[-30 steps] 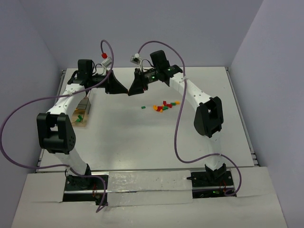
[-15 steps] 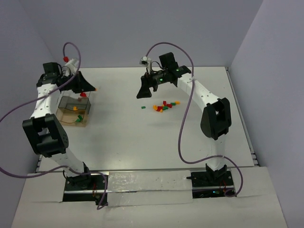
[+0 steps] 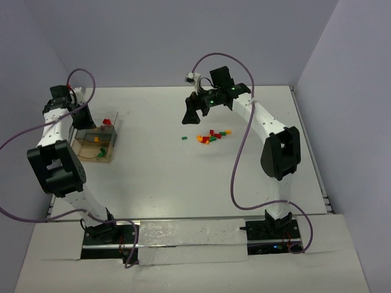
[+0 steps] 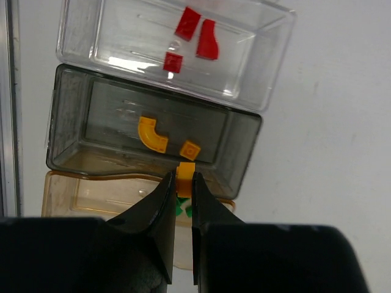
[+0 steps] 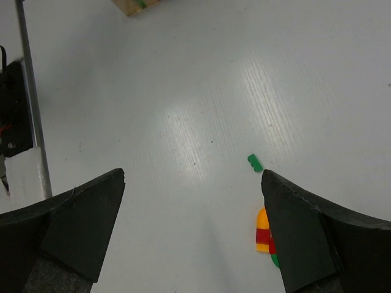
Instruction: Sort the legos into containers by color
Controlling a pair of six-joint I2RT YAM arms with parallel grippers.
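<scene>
Three joined containers [image 3: 98, 143] stand at the table's left. In the left wrist view the clear one [image 4: 269, 55] holds three red legos [image 4: 206, 39], the dark one [image 4: 244, 146] two orange legos [image 4: 153, 134], and the tan one [image 4: 79, 195] green legos [image 4: 181, 207]. My left gripper [image 4: 184, 183] hangs over the dark one's near wall, shut on an orange-yellow lego [image 4: 186, 171]. My right gripper [image 5: 193, 177] is open and empty above bare table. A lone green lego [image 5: 255, 162] and an orange-and-red piece [image 5: 262, 231] lie by its right finger. The loose pile [image 3: 211, 135] is mid-table.
A metal rail [image 4: 8, 122] runs along the table's left edge beside the containers. The front edge's rail [image 5: 29, 110] shows in the right wrist view. Purple cables [image 3: 235, 159] loop off both arms. Grey walls close in the back and both sides.
My left gripper has swung from the middle of the table back over the containers, carrying the orange-yellow lego. My right gripper has opened wide and shifted slightly right.
</scene>
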